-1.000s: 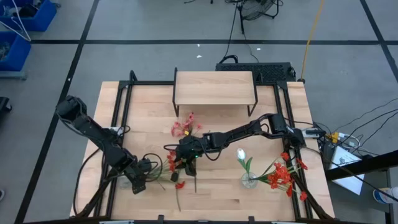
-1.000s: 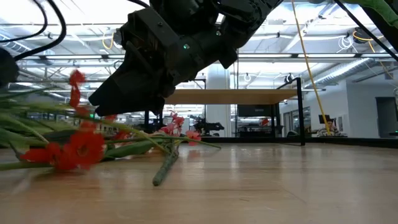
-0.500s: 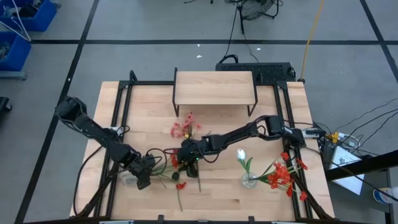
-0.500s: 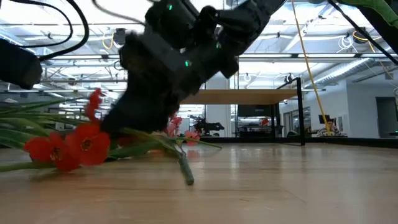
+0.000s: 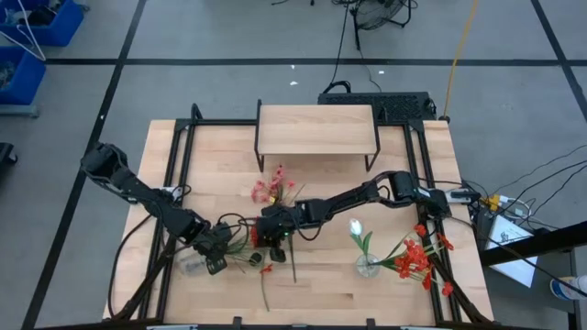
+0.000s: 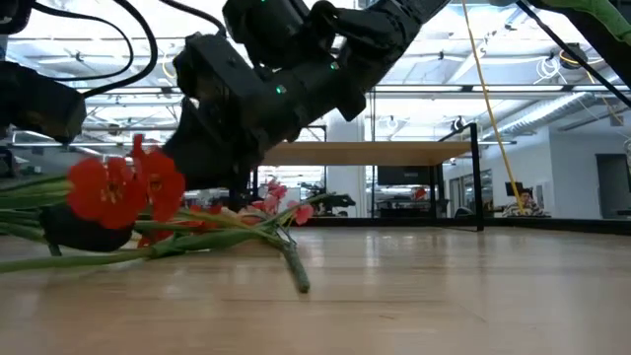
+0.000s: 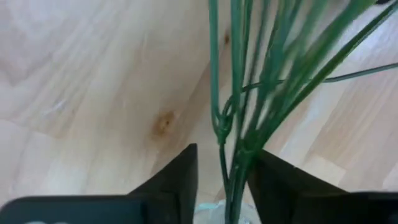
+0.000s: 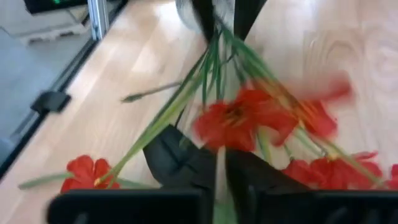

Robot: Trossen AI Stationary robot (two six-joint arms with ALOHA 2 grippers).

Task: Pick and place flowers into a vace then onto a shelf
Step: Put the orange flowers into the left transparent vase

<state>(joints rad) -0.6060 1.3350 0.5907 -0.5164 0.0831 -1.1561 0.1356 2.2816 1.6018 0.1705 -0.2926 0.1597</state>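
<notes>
From above, both arms meet over the front middle of the wooden desk (image 5: 183,156). The left gripper (image 5: 216,258) and the right gripper (image 5: 266,236) are on a bunch of red flowers (image 5: 254,240). The left wrist view shows the green stems (image 7: 239,124) passing between the left fingers (image 7: 177,177), which close around them. The right wrist view shows the right fingers (image 8: 180,158) closed on a stem under a red blossom (image 8: 239,121). The low view shows the bunch lying almost flat, one stem end (image 6: 296,271) touching the desk.

The shelf (image 5: 316,128) stands at the back edge. Around is grey floor with cables.

A glass vase (image 5: 367,267) on the right holds a white bud (image 5: 355,226) and more red flowers (image 5: 417,258). Pink blossoms (image 5: 269,188) lie before the shelf.
</notes>
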